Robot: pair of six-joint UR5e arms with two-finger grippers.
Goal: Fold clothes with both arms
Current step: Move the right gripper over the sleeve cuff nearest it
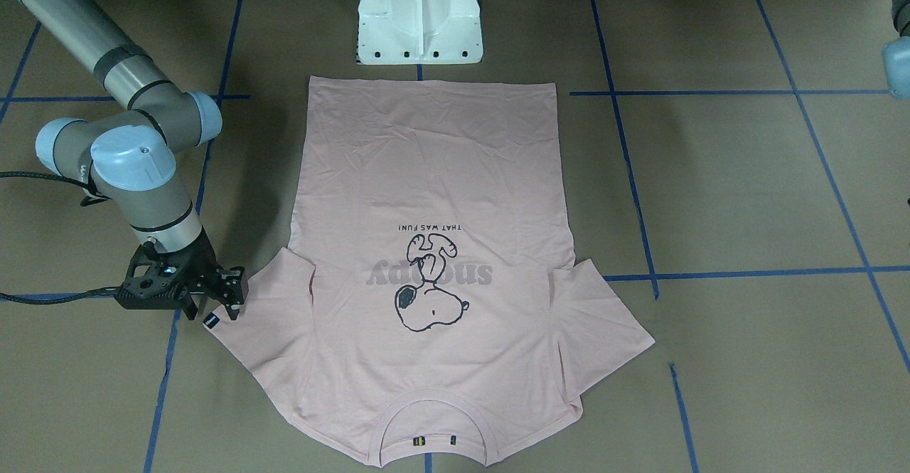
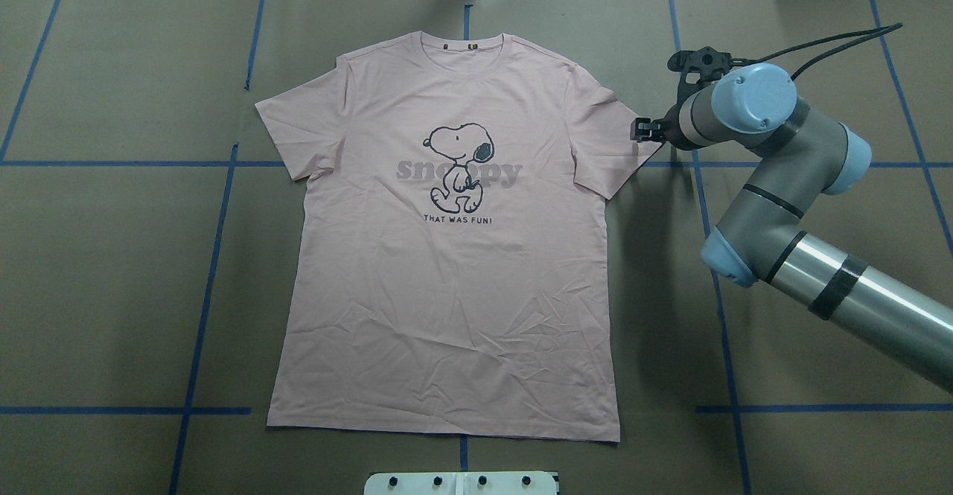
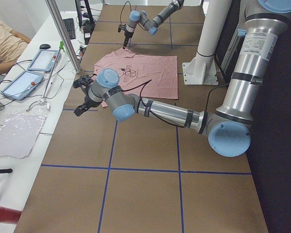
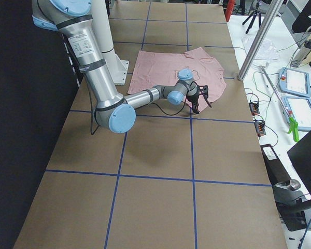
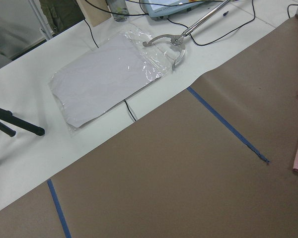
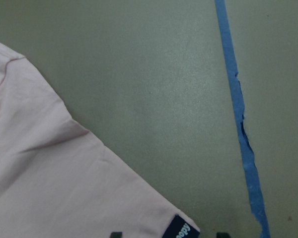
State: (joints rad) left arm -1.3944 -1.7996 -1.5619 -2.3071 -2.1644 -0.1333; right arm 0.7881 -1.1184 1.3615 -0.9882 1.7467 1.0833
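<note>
So the pink T-shirt point(image 2: 447, 294) is laid out flat on the brown surface point(image 2: 112, 272), print up, collar on the far side from the robot, both sleeves spread and nothing folded yet. The right gripper point(image 1: 212, 307) is right at the tip of the shirt's right sleeve point(image 2: 603, 138). In the wrist view its fingers point(image 6: 116, 235) sit wide apart, gripping nothing, with the little black sleeve tag point(image 6: 181, 230) between them. My read is that it's lining up a pinch on that sleeve corner. If I were doing it, I'd come straight down, get one finger under the hem, and take only a shallow bite so the sleeve lifts without dragging the body out of square. The left gripper point(image 3: 79, 95) only shows in the side view, off the shirt near the far edge of the surface, so I can't tell if it's open or closed. I'd want it on the other sleeve before lifting anything, otherwise the fold probably comes out lopsided.
</note>
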